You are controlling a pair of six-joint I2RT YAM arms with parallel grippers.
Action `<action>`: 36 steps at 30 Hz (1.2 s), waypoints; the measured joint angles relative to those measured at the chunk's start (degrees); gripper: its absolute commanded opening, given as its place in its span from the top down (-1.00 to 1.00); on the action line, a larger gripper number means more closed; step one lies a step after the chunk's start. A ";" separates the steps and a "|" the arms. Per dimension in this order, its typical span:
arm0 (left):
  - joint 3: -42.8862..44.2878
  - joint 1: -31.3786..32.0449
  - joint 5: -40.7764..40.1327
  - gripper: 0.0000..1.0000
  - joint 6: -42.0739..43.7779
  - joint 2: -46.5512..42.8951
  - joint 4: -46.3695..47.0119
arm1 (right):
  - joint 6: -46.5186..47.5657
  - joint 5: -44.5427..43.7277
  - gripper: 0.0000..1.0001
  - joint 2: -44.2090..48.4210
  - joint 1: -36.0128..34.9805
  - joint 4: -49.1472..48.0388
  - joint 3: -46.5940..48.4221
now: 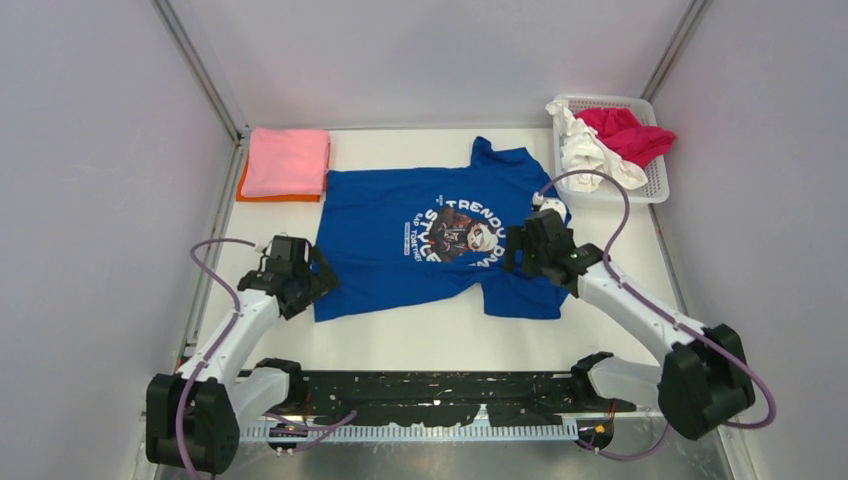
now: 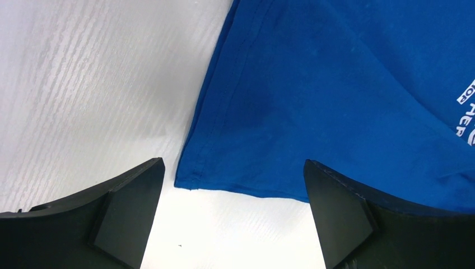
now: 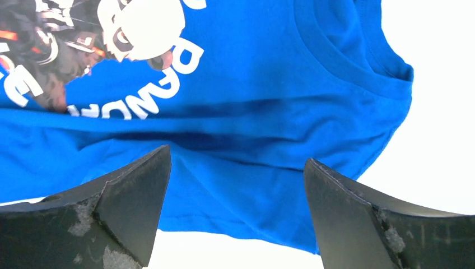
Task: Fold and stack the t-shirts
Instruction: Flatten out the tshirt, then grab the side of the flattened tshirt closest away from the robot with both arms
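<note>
Blue t-shirt (image 1: 400,215) is seen spread out in the middle of the worktop (image 1: 420,335). Its round picture (image 1: 455,232) is turned up and its neck (image 1: 487,152) is at the right side. A fold can be seen along its near part, so it is judged that the first fold has been started.

At the far left, a pink t-shirt (image 1: 285,160) is laid folded on top of an orange t-shirt (image 1: 243,187). A white t-shirt (image 1: 580,150) and a bright pink t-shirt (image 1: 625,135) are bunched up in the basket (image 1: 655,172) at the far right, so more shirts are left to be done.

The left claw (image 1: 305,282) is held spread wide at the near left corner of the blue t-shirt, and nothing is pinched in it. In its own view that corner is seen between the fingers (image 2: 129,190). The right claw (image 1: 525,250) is also spread wide, with nothing pinched, and is held over the right part of the shirt beside the picture.

For the next move, each claw would likely need to be lowered onto the near edge and pressed together on the cloth. Only the one layer should be caught. Both sides would then need to be lifted and carried over together, so that the cloth is not pulled crooked.
</note>
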State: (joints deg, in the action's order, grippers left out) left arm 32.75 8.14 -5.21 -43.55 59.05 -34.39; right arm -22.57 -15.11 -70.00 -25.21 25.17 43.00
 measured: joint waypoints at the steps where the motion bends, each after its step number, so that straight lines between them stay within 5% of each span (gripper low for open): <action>1: -0.09 -0.02 -0.28 -0.99 -0.26 -0.81 -0.50 | -0.02 0.04 -0.91 2.67 0.00 0.63 -0.85; 10: -6.01 0.24 -1.38 -0.59 -4.68 -8.68 -5.55 | -1.22 0.74 -0.91 21.49 0.20 3.89 -5.73; 21: -5.92 4.57 -3.39 -0.09 -9.90 -3.30 -6.16 | -1.75 1.73 -0.91 20.57 0.20 3.78 -7.56; 32: -3.76 5.92 -6.34 0.17 -12.66 3.50 -1.49 | -2.21 1.40 -0.91 21.77 0.22 4.11 -8.85; 34: -3.02 6.01 -6.82 0.32 -13.07 5.05 -0.94 | -2.23 1.09 -0.91 22.03 0.22 4.20 -8.87; 36: -2.14 6.03 -7.26 0.72 -13.25 6.80 -0.44 | -2.23 0.74 -0.91 22.38 0.22 4.55 -8.87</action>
State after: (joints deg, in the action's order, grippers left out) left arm 30.61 14.17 -12.47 -56.80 65.84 -34.83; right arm -24.80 -14.37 -47.62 -24.99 29.71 34.13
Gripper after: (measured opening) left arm 0.370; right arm 0.955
